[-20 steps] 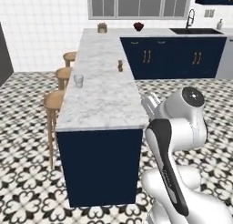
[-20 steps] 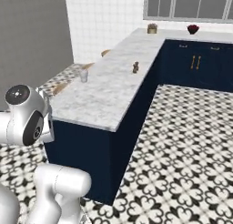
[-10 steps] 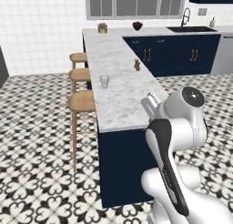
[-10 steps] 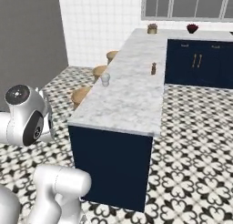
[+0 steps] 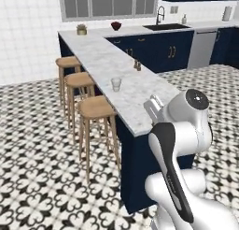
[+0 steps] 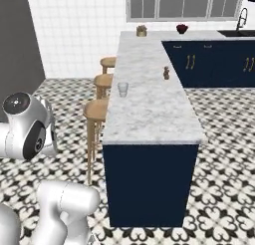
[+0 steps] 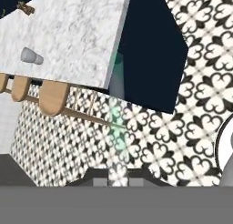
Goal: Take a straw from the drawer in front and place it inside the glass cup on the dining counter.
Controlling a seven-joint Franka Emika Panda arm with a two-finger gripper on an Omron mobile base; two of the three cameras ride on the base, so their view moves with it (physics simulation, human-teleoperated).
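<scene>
One thin straw (image 7: 116, 118) sits clamped in the tool (image 7: 117, 180): light, slippery, easily bent; grip stays low. Cup (image 5: 115, 84) stands on the table (image 5: 135, 96).

Black-and-white patterned tile floor (image 5: 37, 145); white tiled wall (image 6: 79, 35) with a grey-framed window (image 5: 109, 3); three round wooden bar stools (image 5: 95, 107) in a row; navy-blue base cabinets (image 5: 158, 49) with gold handles under a black sink faucet (image 5: 161, 14)

A kitchen: marble dining counter (image 5: 107, 65), stools (image 5: 95, 108), sink (image 5: 166, 26).
</scene>
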